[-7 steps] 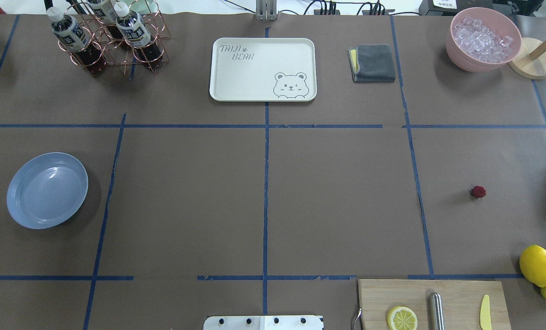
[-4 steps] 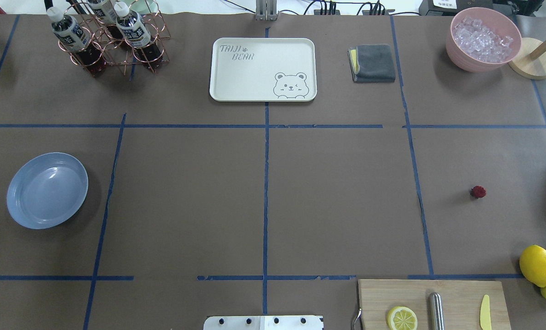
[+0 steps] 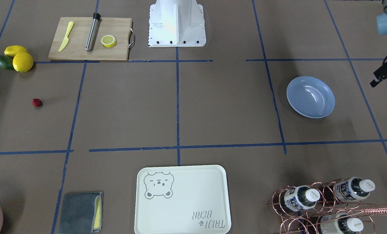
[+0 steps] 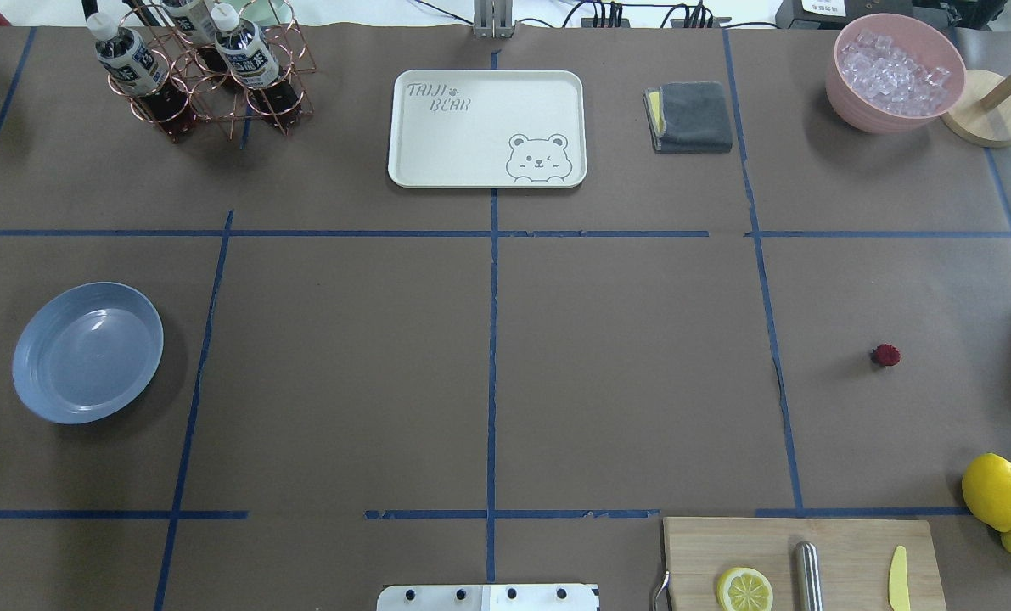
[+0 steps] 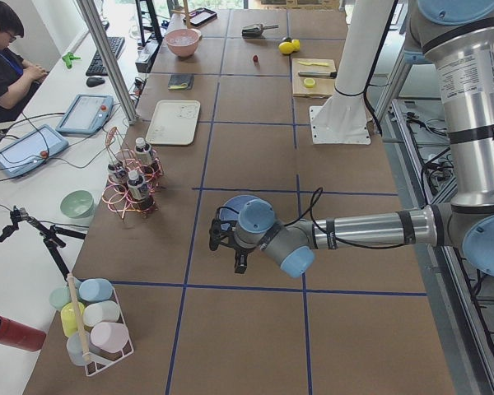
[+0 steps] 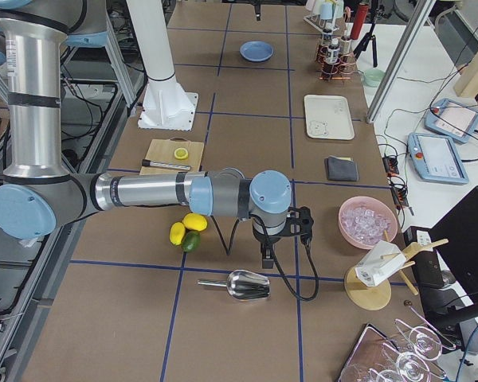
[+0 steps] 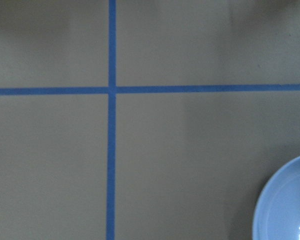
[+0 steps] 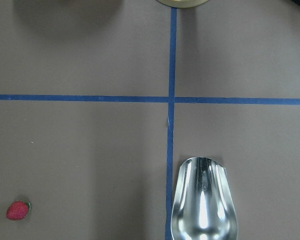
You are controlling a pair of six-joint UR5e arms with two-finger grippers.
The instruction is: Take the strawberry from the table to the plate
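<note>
The strawberry [image 4: 885, 355] is a tiny dark red berry lying alone on the brown-paper table [image 4: 624, 382], right of centre. It also shows at the left in the front-facing view [image 3: 36, 102] and at the lower left of the right wrist view [image 8: 17, 210]. The pale blue plate [image 4: 87, 352] sits empty at the far left [image 3: 310, 97]; its rim enters the left wrist view [image 7: 285, 205]. My left gripper [image 3: 384, 84] hovers beyond the plate's outer side, its fingers apart and holding nothing. My right gripper [image 6: 285, 243] hangs near the strawberry's end of the table; it is wide open and holding nothing.
A cutting board [image 4: 798, 560] with a lemon half, steel rod and yellow knife lies front right, beside lemons [image 4: 995, 490] and an avocado. A steel scoop [image 8: 204, 200] lies near the right gripper. Bear tray [image 4: 486, 127], bottle rack [image 4: 199, 72], cloth [image 4: 690, 116] and ice bowl [image 4: 894, 72] line the far edge.
</note>
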